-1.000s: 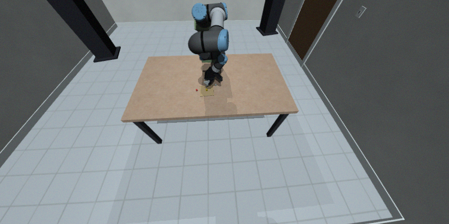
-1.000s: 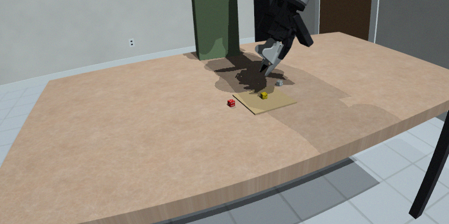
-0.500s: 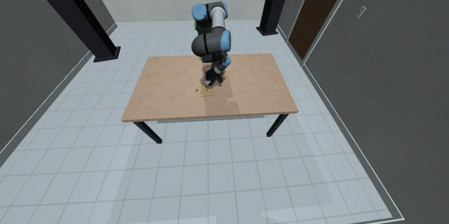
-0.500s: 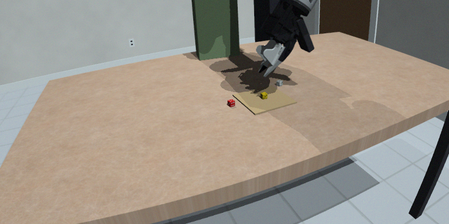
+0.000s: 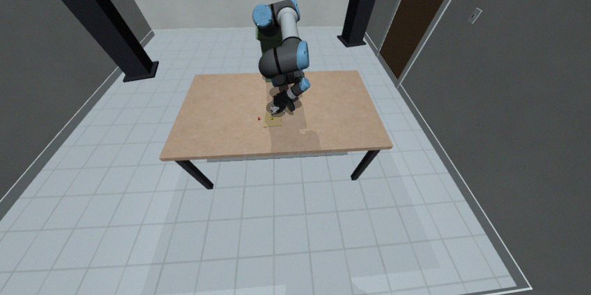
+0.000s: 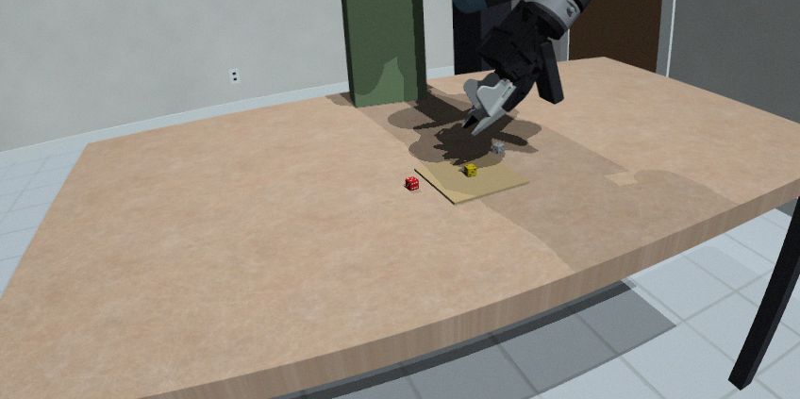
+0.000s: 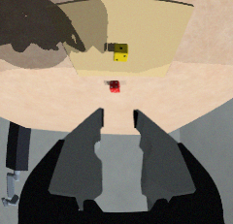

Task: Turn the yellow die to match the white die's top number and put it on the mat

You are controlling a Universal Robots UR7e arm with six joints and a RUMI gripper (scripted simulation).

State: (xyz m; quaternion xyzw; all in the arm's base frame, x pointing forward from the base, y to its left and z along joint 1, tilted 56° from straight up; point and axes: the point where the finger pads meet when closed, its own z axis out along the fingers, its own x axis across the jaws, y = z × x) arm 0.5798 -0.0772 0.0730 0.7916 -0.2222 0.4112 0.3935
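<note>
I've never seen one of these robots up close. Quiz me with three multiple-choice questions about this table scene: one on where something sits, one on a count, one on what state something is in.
1. Where does the small yellow die sit?
A. On the thin tan square mat
B. On the bare wooden table
C. Between the end effector's fingers

2. How many dice lie on the table?
A. Two
B. Three
C. Four

3. What is the robot's black and grey end effector doing?
A. Gripping the small red die
B. Pressing on the small white die
C. Hanging above the table, nearly closed, holding nothing

Answers: 1 A, the yellow die rests inside the mat's edges. 2 B, one yellow, one red, one white. 3 C, the gap between its fingers shows nothing in the wrist view, and it hangs above its shadow.
</note>
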